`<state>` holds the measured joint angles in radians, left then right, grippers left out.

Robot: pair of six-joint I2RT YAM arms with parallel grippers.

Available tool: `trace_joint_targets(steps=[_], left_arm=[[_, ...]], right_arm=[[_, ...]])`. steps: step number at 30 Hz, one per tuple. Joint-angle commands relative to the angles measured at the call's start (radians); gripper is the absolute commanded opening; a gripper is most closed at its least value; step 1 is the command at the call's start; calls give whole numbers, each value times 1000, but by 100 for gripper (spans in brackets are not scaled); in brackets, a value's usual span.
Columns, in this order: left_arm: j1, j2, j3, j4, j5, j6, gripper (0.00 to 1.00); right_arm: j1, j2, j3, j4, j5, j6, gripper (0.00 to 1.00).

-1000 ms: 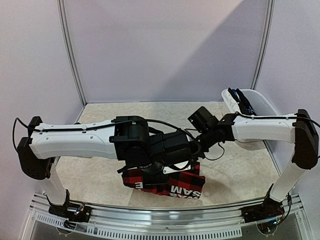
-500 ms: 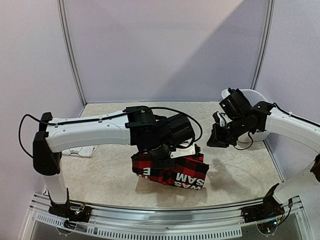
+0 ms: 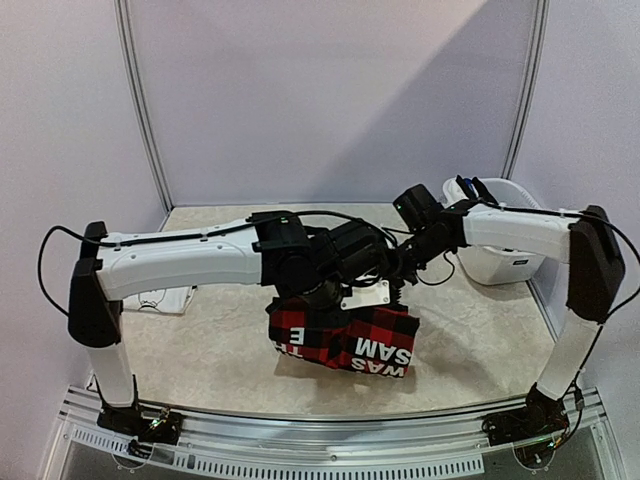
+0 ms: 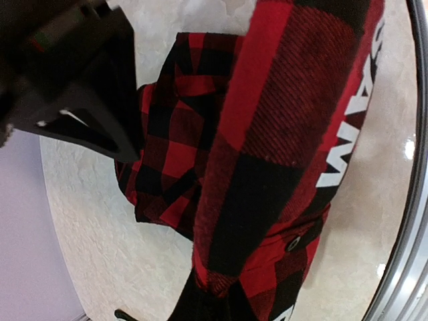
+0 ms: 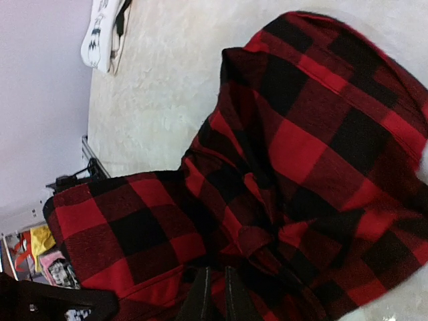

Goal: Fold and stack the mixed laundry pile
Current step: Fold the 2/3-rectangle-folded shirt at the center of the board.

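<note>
Pinches the red-black plaid garment (image 3: 345, 340) with the left gripper (image 4: 200, 306), jaws pressed together on a bunched fold. Nips the same cloth with the right gripper (image 5: 214, 294), reaching in from two o'clock, tips all but closed on a crease. Holds it crumpled over the middle of the table (image 3: 480, 340), white lettering sagging toward six o'clock. Looks light, soft and limp, likely to droop and fall back into folds. Better to take hold at two corners of a hem, well apart, for spreading flat.
</note>
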<state>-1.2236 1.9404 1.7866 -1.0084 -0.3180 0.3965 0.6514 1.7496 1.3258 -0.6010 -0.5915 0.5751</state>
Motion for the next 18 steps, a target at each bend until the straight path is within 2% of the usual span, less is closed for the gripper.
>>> trace_joint_targets(steps=[1, 5, 9, 14, 18], left_arm=[[-14, -116, -55, 2, -10, -18, 0], [-44, -159, -90, -16, -31, -68, 0], [-83, -176, -99, -45, -63, -110, 0], [-128, -194, -82, -100, -102, -153, 0], [-153, -198, -53, -141, -131, -170, 0]], right_arm=[[5, 132, 50, 24, -240, -129, 6], [83, 213, 63, -10, -315, -189, 2], [183, 257, 42, -11, -317, -207, 0], [271, 207, -78, 135, -329, -96, 0], [330, 162, -115, 183, -333, -29, 0]])
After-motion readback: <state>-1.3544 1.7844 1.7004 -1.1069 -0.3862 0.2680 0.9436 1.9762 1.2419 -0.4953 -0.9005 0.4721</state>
